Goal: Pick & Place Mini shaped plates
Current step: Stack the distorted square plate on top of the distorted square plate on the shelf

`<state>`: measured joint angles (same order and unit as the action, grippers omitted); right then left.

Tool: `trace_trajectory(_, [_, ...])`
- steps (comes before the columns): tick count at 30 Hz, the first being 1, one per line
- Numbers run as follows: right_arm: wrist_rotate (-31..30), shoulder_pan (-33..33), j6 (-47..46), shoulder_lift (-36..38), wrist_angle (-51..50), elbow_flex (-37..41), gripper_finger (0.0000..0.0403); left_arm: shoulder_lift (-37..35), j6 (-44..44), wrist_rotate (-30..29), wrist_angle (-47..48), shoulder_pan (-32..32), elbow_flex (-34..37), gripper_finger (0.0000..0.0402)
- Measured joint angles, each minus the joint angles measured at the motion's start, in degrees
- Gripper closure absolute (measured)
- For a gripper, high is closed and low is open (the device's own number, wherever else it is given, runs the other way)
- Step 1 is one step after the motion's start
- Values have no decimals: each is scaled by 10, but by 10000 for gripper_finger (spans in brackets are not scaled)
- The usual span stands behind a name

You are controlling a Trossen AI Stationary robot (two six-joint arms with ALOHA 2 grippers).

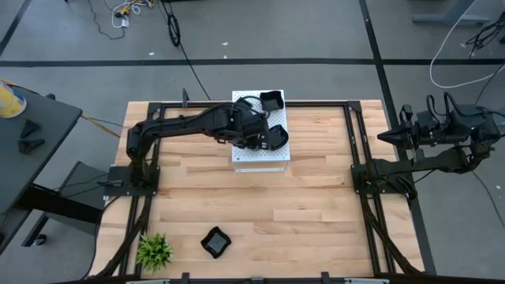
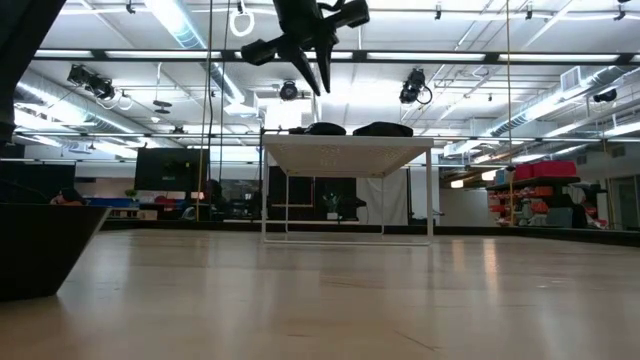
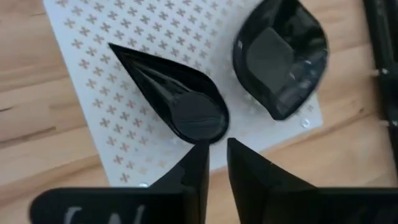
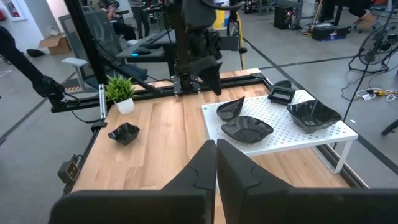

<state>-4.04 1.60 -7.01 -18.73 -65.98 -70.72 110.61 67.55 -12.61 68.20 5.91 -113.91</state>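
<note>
Black and glossy, the teardrop plate (image 3: 180, 102) lies on the white board (image 3: 93, 93) just ahead of our left gripper (image 3: 217, 155), whose fingers (image 3: 196, 165) stand slightly parted, holding nothing.

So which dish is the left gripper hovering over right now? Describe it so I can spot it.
Find the white perforated board at the table's far middle. The left gripper hangs above it, fingers slightly apart and empty, over the teardrop plate. Unlike the broader, rounded plate beside it, this one tapers to a long sharp point.
</note>
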Motion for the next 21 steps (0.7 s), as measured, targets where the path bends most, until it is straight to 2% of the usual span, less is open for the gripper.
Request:
trace_trajectory(8, [0, 0, 0, 0, 0, 0, 384, 29, -5, 20, 4, -5, 0, 395])
trace_trajectory(21, [0, 0, 0, 0, 0, 0, 384, 37, -35, 28, 4, 3, 0, 398])
